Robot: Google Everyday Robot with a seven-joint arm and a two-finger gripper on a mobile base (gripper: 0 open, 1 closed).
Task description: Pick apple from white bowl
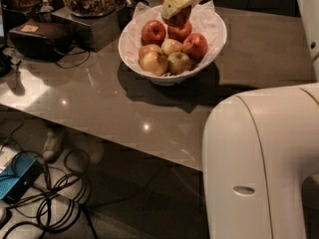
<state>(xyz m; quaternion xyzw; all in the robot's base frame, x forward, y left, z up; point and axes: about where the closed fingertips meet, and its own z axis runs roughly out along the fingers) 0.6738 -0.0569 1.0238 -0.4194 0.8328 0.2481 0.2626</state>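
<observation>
The white bowl (217, 40), lined with crinkled white paper, stands on the dark table (119, 108) at the upper middle of the camera view. My cream-coloured gripper (176, 13) reaches in from the top, over the bowl's back half. It is shut on a deep red apple (179, 19), which sits just above the pile and is partly hidden by the fingers. Several more apples lie in the bowl: red ones (153, 32) (195, 46) and pale yellow-green ones (153, 62) (179, 62).
Left of the bowl are a black box (37, 36) and dark containers of dry food (89, 1). My white body (264, 163) fills the lower right. Cables (50, 193) and a blue device (17, 176) lie on the floor below the table's edge.
</observation>
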